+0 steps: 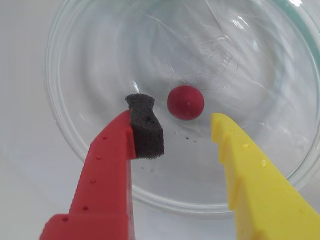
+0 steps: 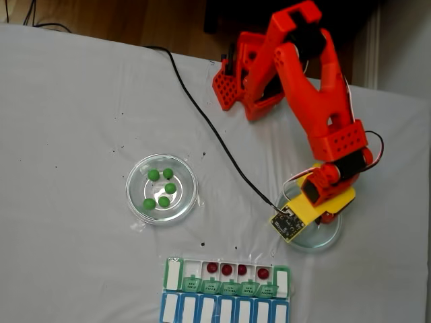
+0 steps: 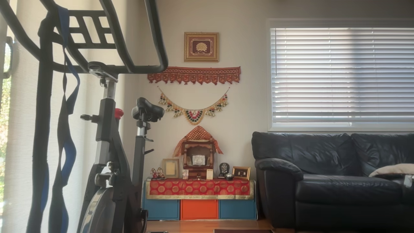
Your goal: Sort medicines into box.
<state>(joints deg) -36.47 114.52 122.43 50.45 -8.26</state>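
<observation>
- White cloth table is sitting in a living room with a black sofa.
- Gripper is hanging with fingers apart over a glass dish; one dark red ball is lying between them, untouched.
- Four red balls are sitting in the box, near edge.

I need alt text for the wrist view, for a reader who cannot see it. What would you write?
An open gripper, one finger red with a dark foam pad, the other yellow, hangs above a single dark red ball lying in a round clear glass dish on a white surface.
</observation>
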